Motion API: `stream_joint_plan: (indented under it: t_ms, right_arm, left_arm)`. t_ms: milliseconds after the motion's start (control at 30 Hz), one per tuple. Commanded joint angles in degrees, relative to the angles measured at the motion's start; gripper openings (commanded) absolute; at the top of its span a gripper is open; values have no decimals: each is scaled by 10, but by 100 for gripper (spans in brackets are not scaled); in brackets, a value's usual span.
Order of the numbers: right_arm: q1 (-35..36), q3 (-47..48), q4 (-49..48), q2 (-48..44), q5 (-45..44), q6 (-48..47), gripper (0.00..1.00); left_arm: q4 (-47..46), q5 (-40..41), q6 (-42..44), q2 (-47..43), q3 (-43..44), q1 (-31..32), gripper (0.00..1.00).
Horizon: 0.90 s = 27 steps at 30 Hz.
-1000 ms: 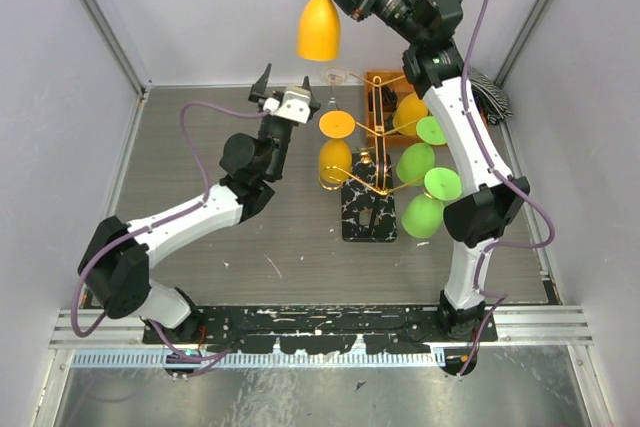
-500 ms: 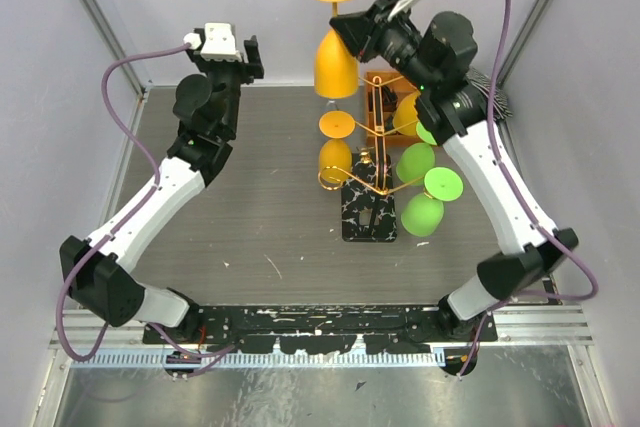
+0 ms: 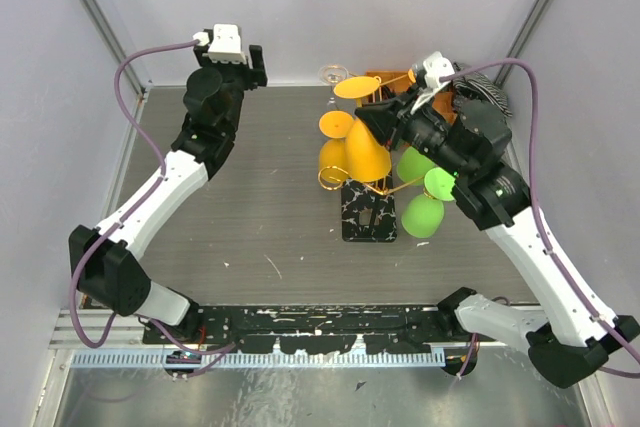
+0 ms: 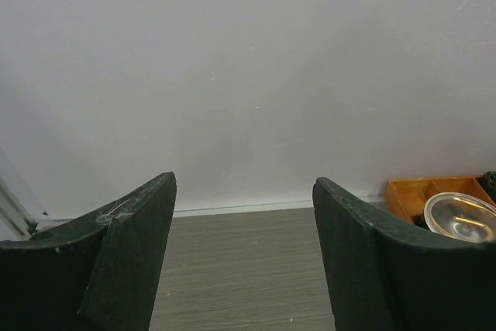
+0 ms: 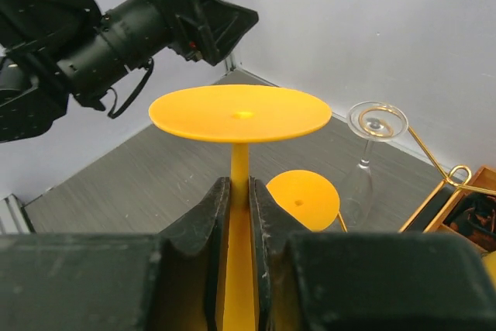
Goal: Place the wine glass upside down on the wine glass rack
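Right wrist view: the orange wine glass (image 5: pixel 240 114) is clamped by its stem, foot up, in the right gripper (image 5: pixel 240 195), close over the wine glass rack (image 3: pixel 368 217). The left gripper (image 3: pixel 255 63) is spread wide by the back wall (image 4: pixel 248 75), well apart.

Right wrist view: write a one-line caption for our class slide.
Right gripper clamps the stem of an upside-down orange wine glass, foot uppermost; a clear glass behind.

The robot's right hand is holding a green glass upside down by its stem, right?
No. The right wrist view shows the right gripper holding an orange wine glass, not a green one, upside down by its stem.
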<state>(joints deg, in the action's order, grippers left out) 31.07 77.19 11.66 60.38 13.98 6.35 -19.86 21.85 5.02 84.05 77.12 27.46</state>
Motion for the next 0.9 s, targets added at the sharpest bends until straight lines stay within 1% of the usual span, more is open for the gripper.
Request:
stream_joint_plan:
  t_ms: [0,200,567,733,867]
  right_arm:
    - [4,0,-21,-37,39,-8,1]
    - [4,11,27,-47,90,9,1]
    - [4,10,119,-80,157,26,1]
    - [4,-32,126,-98,168,40,1]
    - [4,-80,115,-118,151,44,1]
  left_arm:
    - [-12,-5,-13,9,7,-3,77]
    - [-14,-5,-17,9,2,-4,77]
    - [-12,-3,-21,3,-4,-4,77]
    - [-10,-4,-25,4,-5,-4,76]
    - [-8,-3,-26,3,-7,-4,76]
